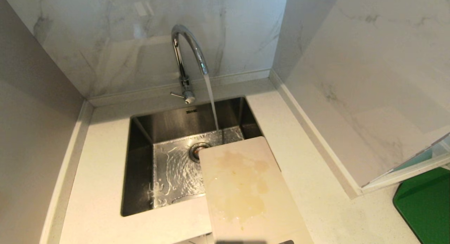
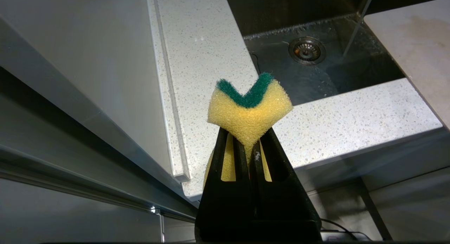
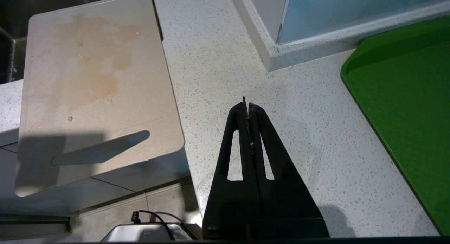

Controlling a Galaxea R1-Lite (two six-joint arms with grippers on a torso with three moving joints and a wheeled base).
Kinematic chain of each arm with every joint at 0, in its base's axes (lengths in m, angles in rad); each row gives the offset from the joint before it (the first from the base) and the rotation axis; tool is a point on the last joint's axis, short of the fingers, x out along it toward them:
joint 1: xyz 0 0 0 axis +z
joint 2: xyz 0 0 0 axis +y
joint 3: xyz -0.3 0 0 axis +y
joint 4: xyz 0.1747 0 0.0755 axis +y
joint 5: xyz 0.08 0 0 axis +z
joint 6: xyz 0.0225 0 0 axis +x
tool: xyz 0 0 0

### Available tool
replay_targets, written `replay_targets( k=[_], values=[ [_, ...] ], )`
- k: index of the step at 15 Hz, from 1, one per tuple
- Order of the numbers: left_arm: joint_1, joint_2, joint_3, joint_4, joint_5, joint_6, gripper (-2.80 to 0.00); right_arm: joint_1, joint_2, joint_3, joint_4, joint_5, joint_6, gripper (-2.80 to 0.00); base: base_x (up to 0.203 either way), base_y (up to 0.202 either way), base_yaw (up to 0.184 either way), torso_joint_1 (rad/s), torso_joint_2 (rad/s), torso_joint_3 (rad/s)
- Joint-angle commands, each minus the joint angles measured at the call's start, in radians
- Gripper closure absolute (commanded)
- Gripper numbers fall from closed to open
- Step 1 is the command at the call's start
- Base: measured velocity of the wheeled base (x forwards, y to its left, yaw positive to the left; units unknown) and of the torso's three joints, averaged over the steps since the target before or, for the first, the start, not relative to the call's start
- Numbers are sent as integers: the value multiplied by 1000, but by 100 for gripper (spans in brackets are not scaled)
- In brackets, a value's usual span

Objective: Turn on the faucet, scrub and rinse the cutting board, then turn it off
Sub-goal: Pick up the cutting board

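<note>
While water ran from the faucet [image 1: 186, 57] into the sink [image 1: 140, 159], the stained cutting board [image 1: 246, 187] lay over its right corner. The left gripper [image 2: 250, 149] pinched a sponge [image 2: 249, 110]; the right gripper [image 3: 246, 108] was pressed together, empty.

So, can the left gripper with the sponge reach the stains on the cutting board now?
Probably yes. The left gripper, shut on the sponge, faces the sink, and nothing stands between it and the cutting board, whose stained top lies bare.
</note>
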Motion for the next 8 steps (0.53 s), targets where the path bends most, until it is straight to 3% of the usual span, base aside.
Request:
replay_targets(
  k=[1, 8],
  values=[
    [0, -3, 1, 0, 0, 0, 0, 1, 0, 0, 0, 0, 0, 0, 0, 0, 0, 0, 0, 0],
    [0, -3, 2, 0, 0, 0, 0, 1, 6, -2, 2, -2, 1, 0, 0, 0, 0, 0, 0, 0]
  ],
)
